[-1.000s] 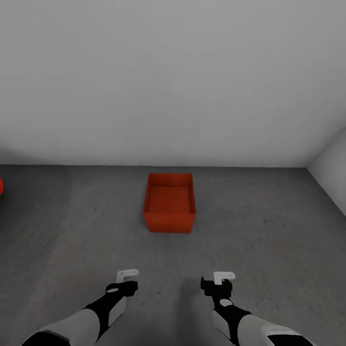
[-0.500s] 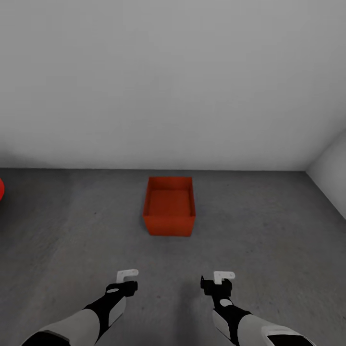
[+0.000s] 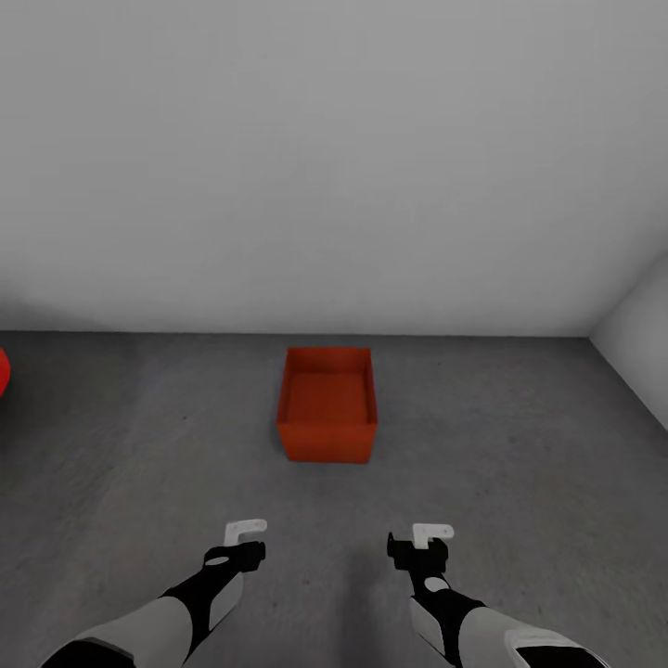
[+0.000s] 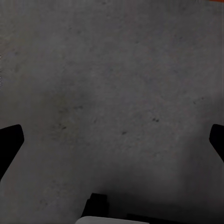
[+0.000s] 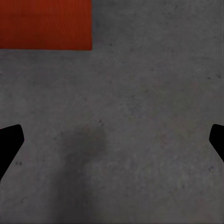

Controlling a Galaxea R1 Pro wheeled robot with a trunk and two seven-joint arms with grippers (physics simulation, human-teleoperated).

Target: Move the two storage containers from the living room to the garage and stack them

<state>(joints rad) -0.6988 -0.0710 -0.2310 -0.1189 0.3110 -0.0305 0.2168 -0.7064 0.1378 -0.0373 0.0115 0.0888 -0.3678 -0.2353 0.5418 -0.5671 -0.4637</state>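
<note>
One storage container is sitting open-side up on the grey floor near the pale wall, long axis running toward it. Left gripper and right gripper are hovering with jaws spread wide, holding nothing.

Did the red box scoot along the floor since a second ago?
No. The storage container sits lower in the head view, but the wall's base line dropped equally. The camera shifted, not the container.
</note>
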